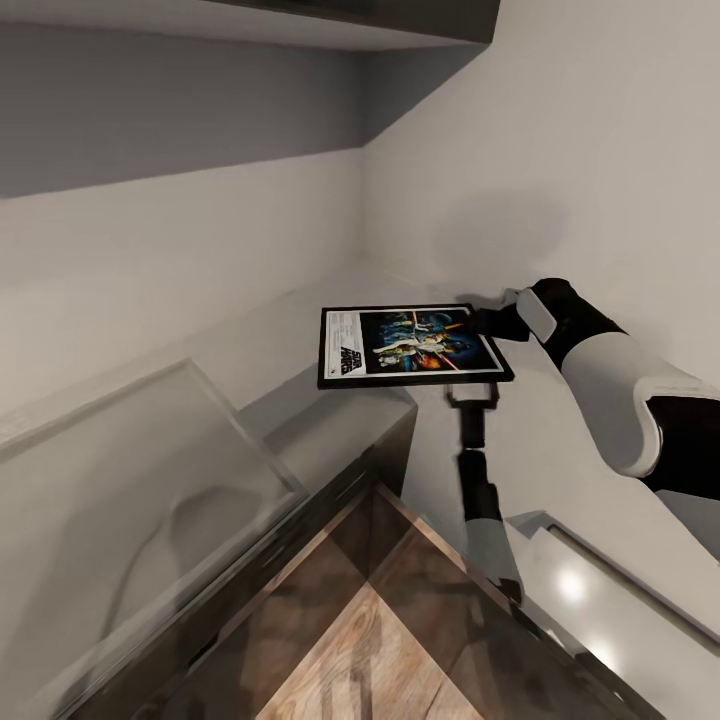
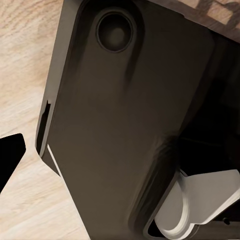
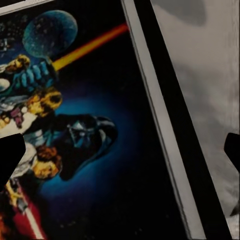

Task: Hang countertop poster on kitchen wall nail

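The poster (image 1: 410,345) has a black frame, a white border and space artwork. It lies flat on the light grey kitchen countertop (image 1: 560,450), its title strip at the end away from my right arm. My right gripper (image 1: 492,322) is at the poster's right edge. In the right wrist view the poster (image 3: 85,130) is close below, and its frame edge runs between the two dark fingertips (image 3: 10,157), which stand wide apart. That gripper (image 3: 121,152) is open. My left arm hangs low with its gripper (image 1: 470,400) over the wooden floor beside my base. One left fingertip (image 2: 11,156) shows far to the side.
White walls meet in a corner behind the counter, under an overhead cabinet (image 1: 250,20). Dark glossy cabinet fronts (image 1: 330,520) stand below the worktop, above a wooden floor (image 1: 390,640). A clear glass-like panel (image 1: 130,470) sits at the left. The left wrist view shows my dark base (image 2: 130,125).
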